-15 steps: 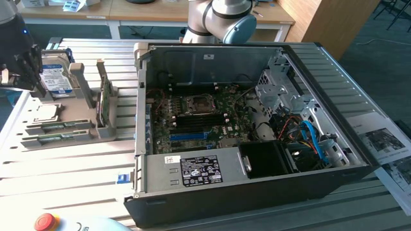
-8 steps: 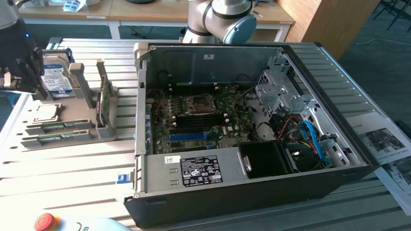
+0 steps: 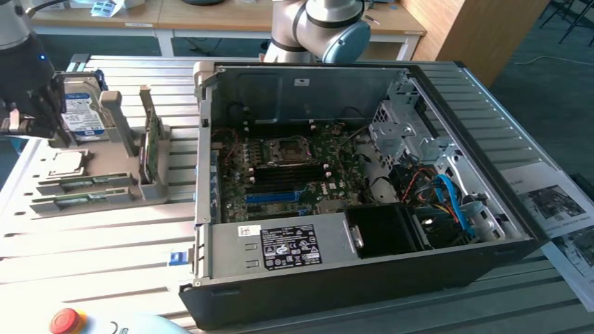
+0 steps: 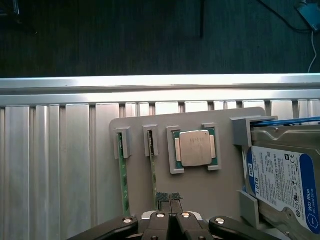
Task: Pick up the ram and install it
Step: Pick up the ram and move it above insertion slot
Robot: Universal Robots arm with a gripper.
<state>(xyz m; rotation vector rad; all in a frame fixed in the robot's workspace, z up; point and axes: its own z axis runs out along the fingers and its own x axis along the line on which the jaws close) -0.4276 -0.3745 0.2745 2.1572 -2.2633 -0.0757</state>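
While pincer hovers pressed together | ram: thin green stick, edge-up in grey tray.

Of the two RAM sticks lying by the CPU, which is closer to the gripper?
The RAM stick beside the CPU; the outer stick lies farther from the gripper.

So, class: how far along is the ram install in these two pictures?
Done: nothing visible yet; both ram sticks sit in the holder. In hand: nothing; the shut gripper hovers over the holder near one stick. Left: pickup and seating in the motherboard.
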